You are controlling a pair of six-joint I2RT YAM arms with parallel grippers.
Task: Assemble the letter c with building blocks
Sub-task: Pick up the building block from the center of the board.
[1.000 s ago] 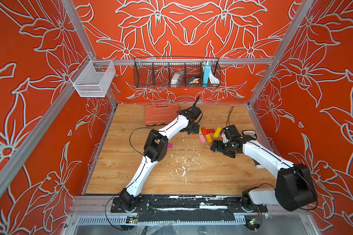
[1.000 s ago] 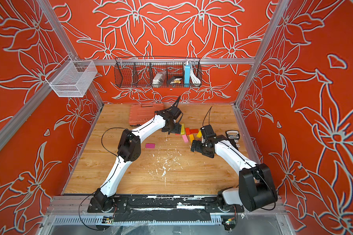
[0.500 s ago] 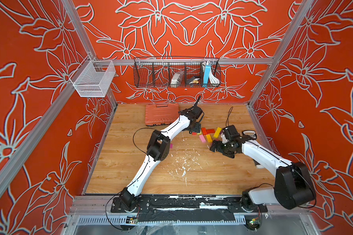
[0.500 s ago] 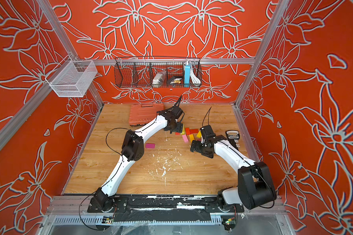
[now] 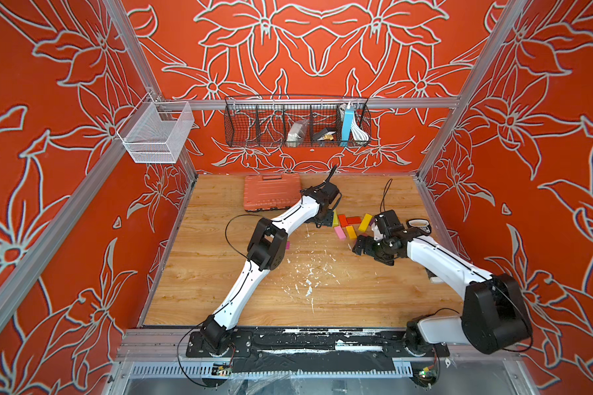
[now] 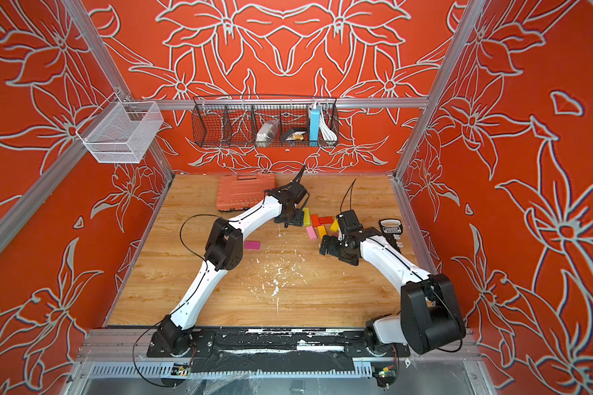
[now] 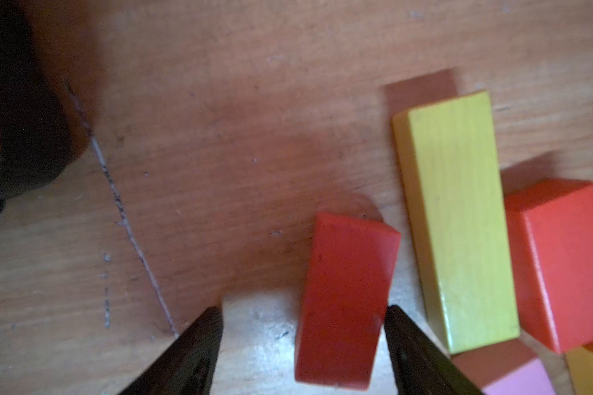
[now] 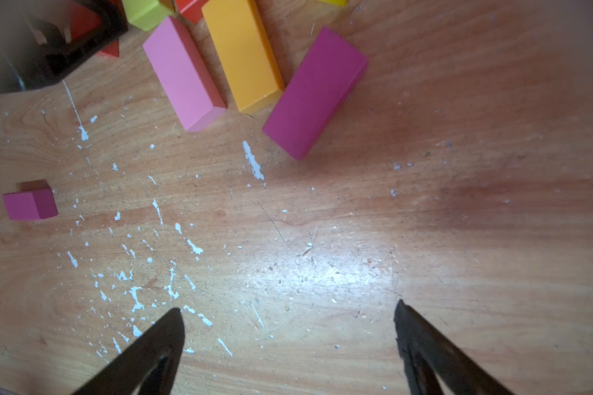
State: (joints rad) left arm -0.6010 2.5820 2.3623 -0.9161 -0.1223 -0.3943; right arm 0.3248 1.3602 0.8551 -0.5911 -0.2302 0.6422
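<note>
In the left wrist view a red block (image 7: 346,301) lies on the wood between the fingers of my left gripper (image 7: 303,316). One finger touches its side and a gap remains at the other, so the jaws stand open. Beside it lie a long yellow block (image 7: 456,219) and an orange-red block (image 7: 558,260). Pink (image 8: 182,71), orange (image 8: 243,51) and magenta (image 8: 315,92) blocks lie side by side ahead of my right gripper (image 8: 288,307), which is open over bare wood. The cluster (image 5: 351,227) sits between both grippers; a lone magenta block (image 6: 252,245) lies by the left elbow.
A ribbed orange case (image 5: 271,196) lies at the back behind the left arm. A black tape measure (image 6: 391,229) sits near the right wall. White flecks (image 5: 308,277) mark the table's middle. A wire basket (image 5: 297,124) hangs on the back wall.
My left gripper's jaws have narrowed around the red block, and the left elbow has shifted slightly. The right arm has stayed nearly still with its jaws wide.
</note>
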